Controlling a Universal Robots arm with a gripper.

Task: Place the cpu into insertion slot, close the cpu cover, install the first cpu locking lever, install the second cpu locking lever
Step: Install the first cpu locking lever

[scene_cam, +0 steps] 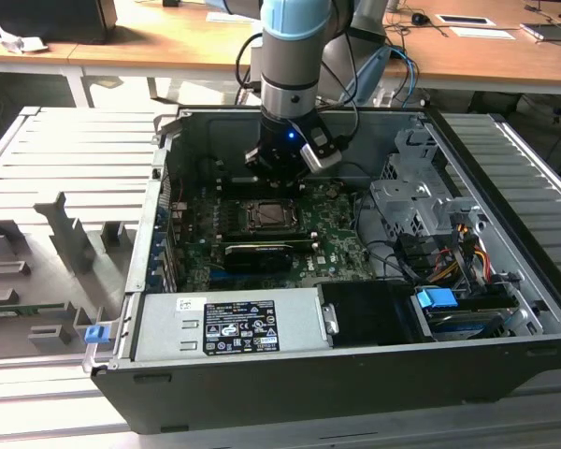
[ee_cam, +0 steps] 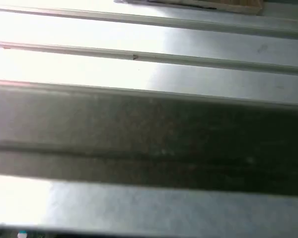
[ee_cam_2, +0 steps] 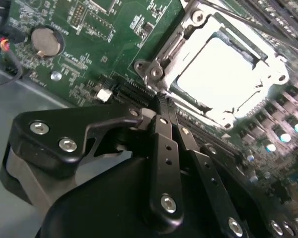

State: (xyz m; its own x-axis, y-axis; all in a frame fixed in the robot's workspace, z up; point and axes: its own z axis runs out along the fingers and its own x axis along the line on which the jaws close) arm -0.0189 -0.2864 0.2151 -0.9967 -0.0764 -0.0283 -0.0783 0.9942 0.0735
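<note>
The cpu (ee_cam_2: 221,74) lies pale and bright inside the insertion slot (scene_cam: 266,216) in the middle of the green board. The silver cpu cover (ee_cam_2: 161,62) lies flat around it, its square window framing the chip. My gripper (ee_cam_2: 161,100) is shut with nothing between its black fingers (ee_cam_2: 164,144). Its tips hover just off one corner of the cover, over a long black card slot. In the exterior view the gripper (scene_cam: 279,176) reaches down into the open computer case, just behind the socket. A thin dark rod (ee_cam_2: 248,22) runs along the far side of the cover.
A coin cell (ee_cam_2: 44,40) sits on the board away from the socket. In the case, a drive cage (scene_cam: 416,201) with cables is at the exterior view's right and a power supply (scene_cam: 234,323) at the front. Ribbed metal table (scene_cam: 65,168) surrounds the case.
</note>
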